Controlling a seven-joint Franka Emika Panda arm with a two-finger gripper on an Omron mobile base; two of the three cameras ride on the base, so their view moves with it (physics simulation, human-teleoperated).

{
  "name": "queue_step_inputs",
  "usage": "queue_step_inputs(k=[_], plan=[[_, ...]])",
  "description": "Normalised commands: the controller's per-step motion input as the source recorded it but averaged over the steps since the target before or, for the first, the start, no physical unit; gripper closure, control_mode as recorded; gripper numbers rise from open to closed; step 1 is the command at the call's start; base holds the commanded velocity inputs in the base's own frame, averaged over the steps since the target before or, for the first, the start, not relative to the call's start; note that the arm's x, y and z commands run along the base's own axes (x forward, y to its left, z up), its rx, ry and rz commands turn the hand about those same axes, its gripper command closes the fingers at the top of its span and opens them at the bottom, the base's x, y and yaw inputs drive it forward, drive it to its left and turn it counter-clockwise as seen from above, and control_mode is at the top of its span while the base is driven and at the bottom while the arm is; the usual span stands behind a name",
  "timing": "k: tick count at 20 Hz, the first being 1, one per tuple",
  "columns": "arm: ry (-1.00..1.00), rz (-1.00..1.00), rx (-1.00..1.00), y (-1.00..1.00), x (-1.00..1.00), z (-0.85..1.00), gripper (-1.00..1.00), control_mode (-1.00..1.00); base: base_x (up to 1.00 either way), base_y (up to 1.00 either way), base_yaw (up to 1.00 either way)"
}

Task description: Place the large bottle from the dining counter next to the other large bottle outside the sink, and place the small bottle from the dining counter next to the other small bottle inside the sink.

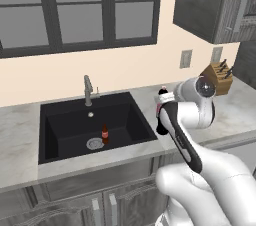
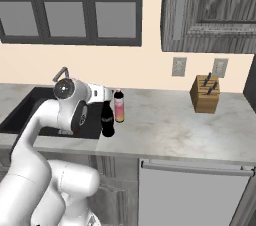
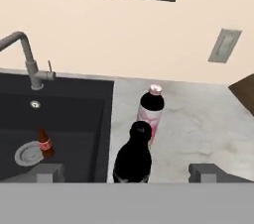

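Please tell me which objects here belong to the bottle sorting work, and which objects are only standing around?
Belong to the job:
- dark large bottle, upright on the counter between the open pincer fingers
- pink large bottle beside it
- small bottle in the sink

Standing around:
- faucet
- knife block
- wall outlets

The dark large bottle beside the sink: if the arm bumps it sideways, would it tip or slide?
The dark large bottle would probably tip rather than slide: it stands upright, tall and narrow. Falling toward the wall, it would likely strike the pink-labelled bottle close behind it. Its round body would probably roll afterwards.
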Motion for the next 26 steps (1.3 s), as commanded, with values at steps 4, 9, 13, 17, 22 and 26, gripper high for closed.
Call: queue_step_inputs(k=[4,9,13,17,22,26], plan=[[0.27,0.0,0.03,0.33,0.0,-0.09,-1.0,-1.0,0.0,0.0,0.0],[0.21,0.0,0.0,0.54,-0.17,-0.06,-1.0,-1.0,0.0,0.0,0.0],[0.06,0.0,-0.03,0.29,-0.41,0.02,-1.0,-1.0,0.0,0.0,0.0],[0.01,0.0,0.0,0.03,-0.34,0.0,-1.0,-1.0,0.0,0.0,0.0],[0.0,0.04,-0.02,-0.02,-0.47,0.0,-1.0,-1.0,0.0,0.0,0.0],[0.0,0.05,0.0,-0.13,-0.36,-0.04,-1.0,-1.0,0.0,0.0,0.0]])
